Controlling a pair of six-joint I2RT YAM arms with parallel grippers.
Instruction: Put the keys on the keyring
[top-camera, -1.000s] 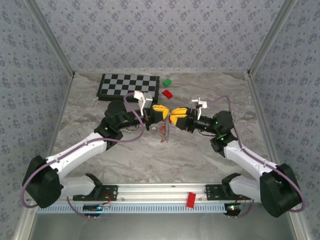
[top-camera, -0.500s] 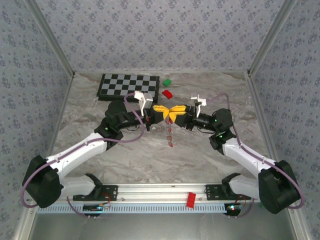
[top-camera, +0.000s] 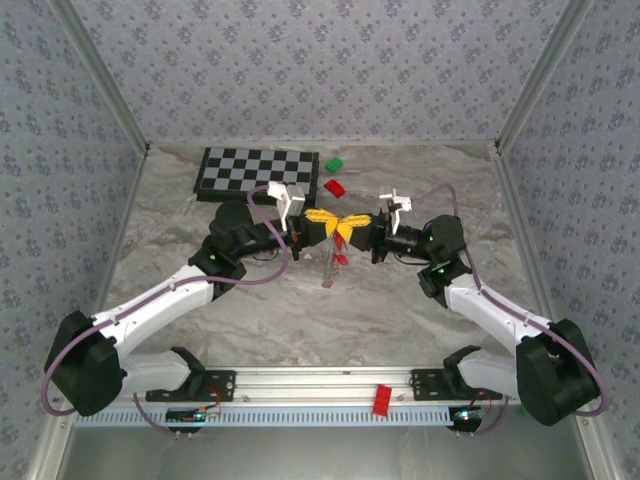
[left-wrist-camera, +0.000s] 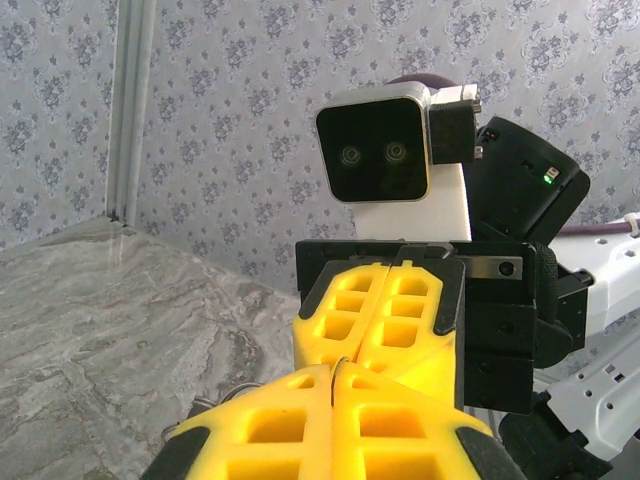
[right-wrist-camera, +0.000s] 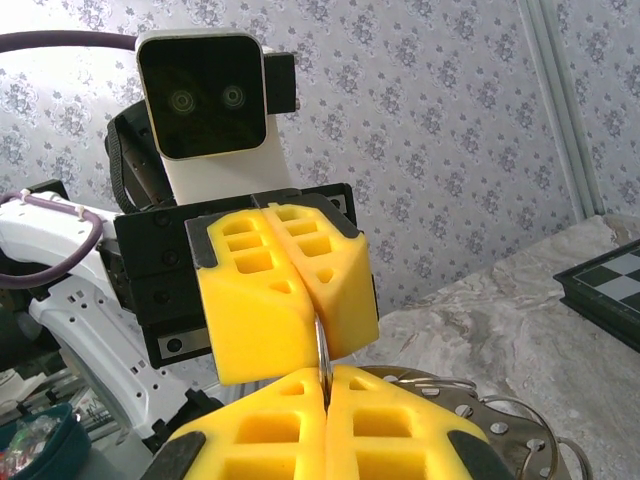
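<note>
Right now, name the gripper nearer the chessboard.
Left. The left gripper is just off the chessboard, by its right corner; the right gripper faces it from farther right.

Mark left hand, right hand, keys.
left hand (right-wrist-camera: 312, 325), right wrist view, seam between yellow fingertips.
right hand (left-wrist-camera: 358, 345), left wrist view, seam between yellow fingertips.
keys (top-camera: 341, 260), top external view, red head hanging below the hands.

Bright, even light; shadows soft; wrist views blur slightly at close range.

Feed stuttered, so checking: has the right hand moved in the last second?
Yes. In the top view the right hand shifted slightly up-left, toward the red block beside the checkerboard.
</note>
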